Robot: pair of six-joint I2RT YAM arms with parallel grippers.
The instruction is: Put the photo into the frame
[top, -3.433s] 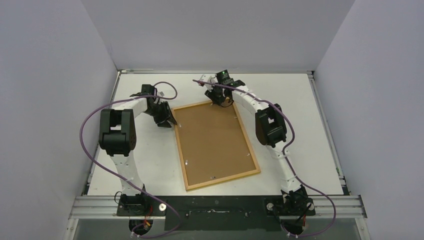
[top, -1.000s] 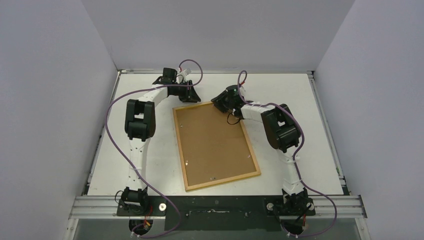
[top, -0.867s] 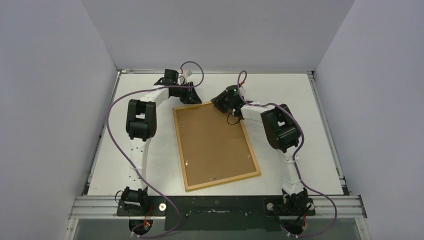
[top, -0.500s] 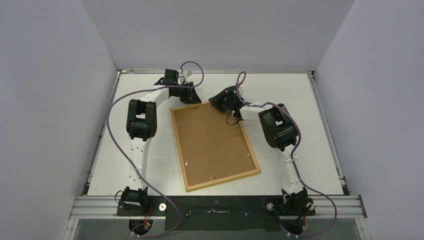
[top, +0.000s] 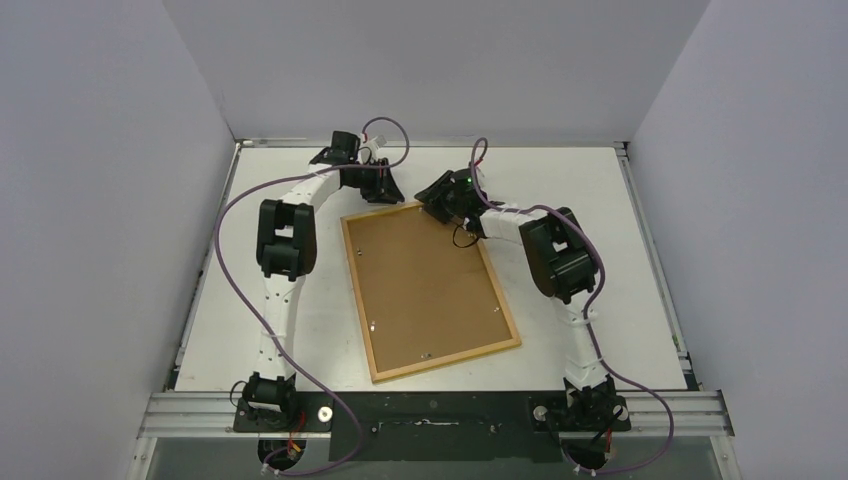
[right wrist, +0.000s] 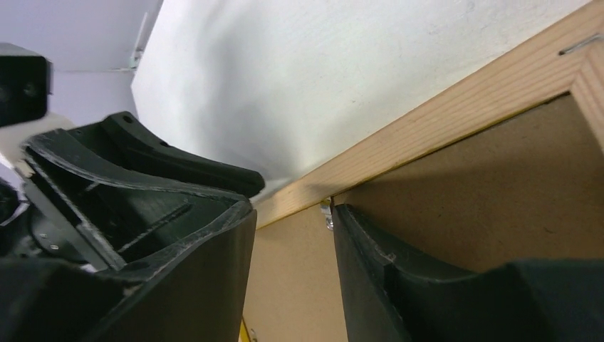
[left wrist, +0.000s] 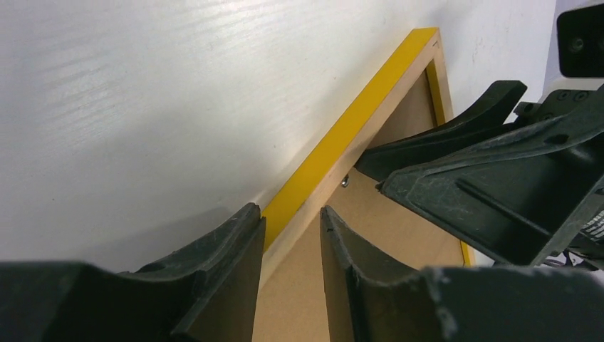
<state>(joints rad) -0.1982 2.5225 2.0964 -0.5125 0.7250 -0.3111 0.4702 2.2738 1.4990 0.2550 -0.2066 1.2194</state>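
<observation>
Hands come as a pair: the left hand (left wrist: 288, 221) and the right hand (right wrist: 293, 214). There is one frame (left wrist: 356, 117) and one brown backing board (top: 430, 290) sitting inside it.

The left hand has its fingers close together, slightly open astride the far rail of the frame. One finger is outside by the yellow edge and one is inside on the board. The right hand is a bit wider. Its fingers stand one on each side of the same rail, next to a small metal tab (right wrist: 327, 214). The two hands are just beside each other.

The frame lies back up in the middle of the white tabletop (top: 600, 200). Its long side runs from near to far, and the far end leans a little to the left.
</observation>
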